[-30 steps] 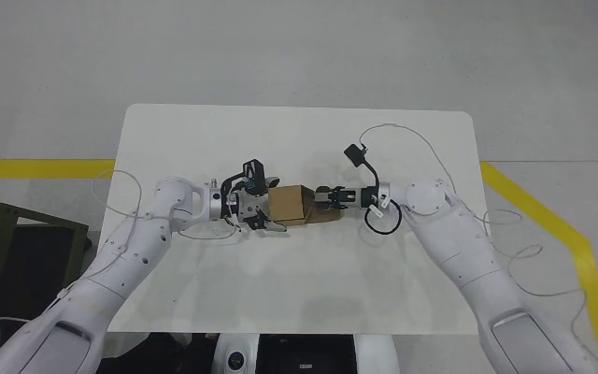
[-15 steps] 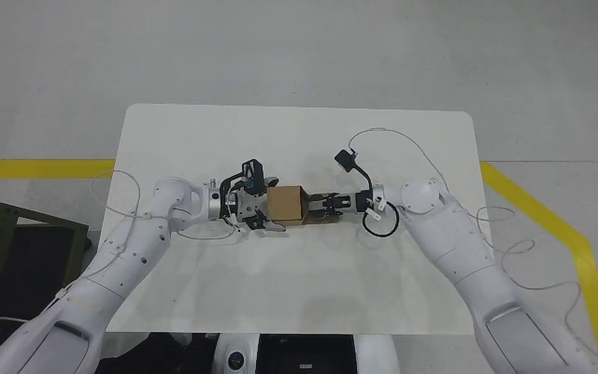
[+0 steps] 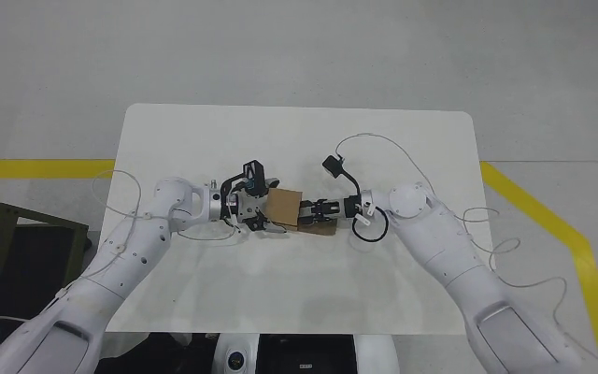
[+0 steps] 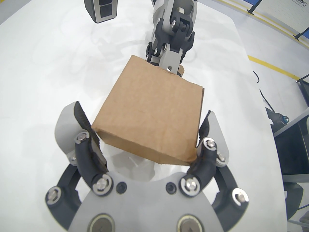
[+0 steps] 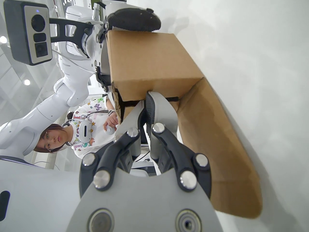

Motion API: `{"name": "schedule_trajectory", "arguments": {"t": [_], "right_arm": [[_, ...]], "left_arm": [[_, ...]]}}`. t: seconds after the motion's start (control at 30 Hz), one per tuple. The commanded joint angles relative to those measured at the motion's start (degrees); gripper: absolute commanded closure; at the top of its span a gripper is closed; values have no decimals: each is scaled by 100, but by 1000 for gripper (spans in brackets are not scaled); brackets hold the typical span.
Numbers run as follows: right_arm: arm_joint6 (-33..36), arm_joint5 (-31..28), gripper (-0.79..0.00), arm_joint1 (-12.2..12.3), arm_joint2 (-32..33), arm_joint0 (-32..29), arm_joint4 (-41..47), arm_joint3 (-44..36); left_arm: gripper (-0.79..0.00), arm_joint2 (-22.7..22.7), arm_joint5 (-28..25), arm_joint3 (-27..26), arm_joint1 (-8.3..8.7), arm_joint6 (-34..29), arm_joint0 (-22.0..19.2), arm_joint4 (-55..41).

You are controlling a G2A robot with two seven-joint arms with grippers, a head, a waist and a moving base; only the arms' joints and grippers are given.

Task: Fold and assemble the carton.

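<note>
The cardboard carton (image 3: 287, 206), lying mid-desk (image 3: 392, 140), is looking light and crushable; the left claw (image 4: 144, 121) is wide open around one end. The right claw (image 5: 146, 102), clenched, is pressing the opposite, flapped end.

right arm: has swung inward toward the left arm; its round white joint (image 3: 408, 199) now sits nearer the table's middle.
right gripper (image 3: 310, 211): has pushed further in at the open end of the brown cardboard carton (image 3: 285, 206) and shifted slightly toward the table's front edge.
carton: turned a little, no longer square to the table edge.
loose brown end flap (image 3: 323, 228): more exposed than before, angled out on the front side of the right gripper.
black wrist camera (image 3: 330, 165): moved inward with the arm.
thin white cable (image 3: 374, 138): loop dragged along, reshaped.
</note>
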Motion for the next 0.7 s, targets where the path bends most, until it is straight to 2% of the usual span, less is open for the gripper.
{"name": "schedule_trajectory", "arguments": {"t": [0.0, 0.37, 0.67], "right_arm": [[-26, -18, 0, -33, -45, 21, 20, 21], [-44, -147, 0, -154, -160, 130, 90, 211], [21, -65, 0, -7, 162, 86, -61, 142]], "left_arm": [[-785, 9, 0, -2, 1, -6, -4, -3], [-785, 31, 0, -15, 13, 1, -3, -29], [-785, 46, 0, -7, 18, -14, -3, -93]]}}
